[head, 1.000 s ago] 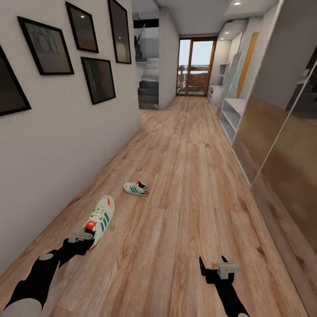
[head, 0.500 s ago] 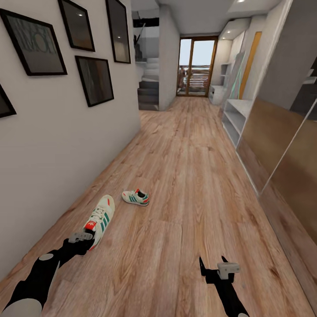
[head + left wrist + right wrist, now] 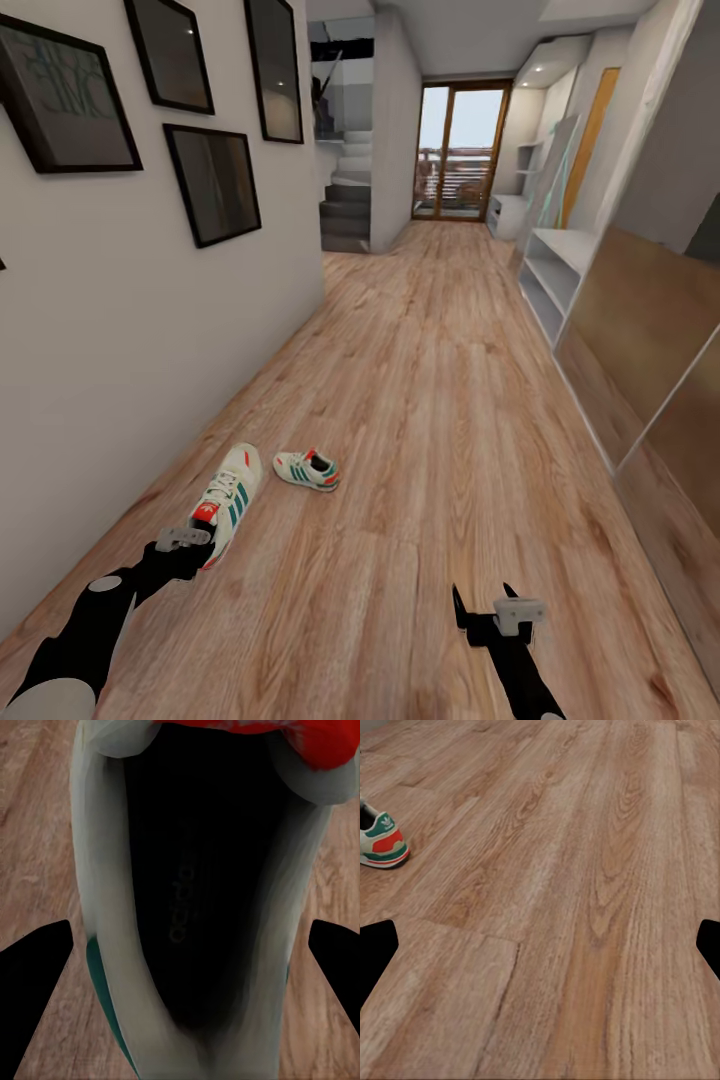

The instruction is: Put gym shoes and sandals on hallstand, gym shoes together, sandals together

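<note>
My left gripper (image 3: 190,548) is shut on the heel end of one cream-white gym shoe (image 3: 228,500), which has green stripes and a red tongue label. In the left wrist view the shoe's dark opening (image 3: 202,892) sits between the two fingers. The second gym shoe (image 3: 307,469) lies on the wood-plank corridor floor (image 3: 440,400) just ahead; its heel (image 3: 381,840) shows in the right wrist view. My right gripper (image 3: 484,598) hangs open above bare floor. Far down the corridor on the right, a pale unit with upper shelves (image 3: 512,205) looks like the hallstand. The sandals are out of view.
A white wall with black picture frames (image 3: 210,180) runs along the left. On the right are wood-panelled sliding doors (image 3: 640,330) and a white bench unit with open tiers (image 3: 552,275). Stairs (image 3: 345,205) and a glass door (image 3: 455,150) close the far end.
The whole view has moved forward along the corridor. The shoe on the floor now lies nearer to me, and the held shoe has stayed with the left gripper.
</note>
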{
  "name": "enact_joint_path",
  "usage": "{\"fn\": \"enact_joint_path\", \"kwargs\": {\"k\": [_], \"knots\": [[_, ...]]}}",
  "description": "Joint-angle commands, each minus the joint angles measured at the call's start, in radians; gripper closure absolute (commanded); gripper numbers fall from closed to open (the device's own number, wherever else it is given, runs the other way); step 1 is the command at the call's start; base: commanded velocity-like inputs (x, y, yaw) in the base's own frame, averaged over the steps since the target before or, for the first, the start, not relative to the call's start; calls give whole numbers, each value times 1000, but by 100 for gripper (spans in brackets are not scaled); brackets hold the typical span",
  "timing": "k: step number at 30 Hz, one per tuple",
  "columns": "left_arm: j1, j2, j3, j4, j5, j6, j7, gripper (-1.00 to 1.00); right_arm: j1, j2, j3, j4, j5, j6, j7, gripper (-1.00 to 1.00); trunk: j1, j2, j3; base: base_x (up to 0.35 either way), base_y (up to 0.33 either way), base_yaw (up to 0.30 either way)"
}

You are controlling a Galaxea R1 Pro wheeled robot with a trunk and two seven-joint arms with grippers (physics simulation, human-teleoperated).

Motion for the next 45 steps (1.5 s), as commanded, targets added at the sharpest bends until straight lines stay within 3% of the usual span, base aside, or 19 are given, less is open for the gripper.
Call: {"fn": "enact_joint_path", "kwargs": {"k": [1, 36, 45], "knots": [[-1, -1, 4, -2, -2, 6, -9, 100, 0, 0, -2, 4, 3, -3, 2, -100, 0, 0, -1, 295, -139, 208], [-1, -3, 4, -2, -2, 6, -8, 100, -1, 0, -2, 15, 3, -3, 3, -100, 0, 0, 12, 231, -205, 265], [-1, -3, 4, -2, -2, 6, -8, 100, -1, 0, -3, 15, 3, -3, 4, -100, 0, 0, 12, 257, -207, 33]]}}
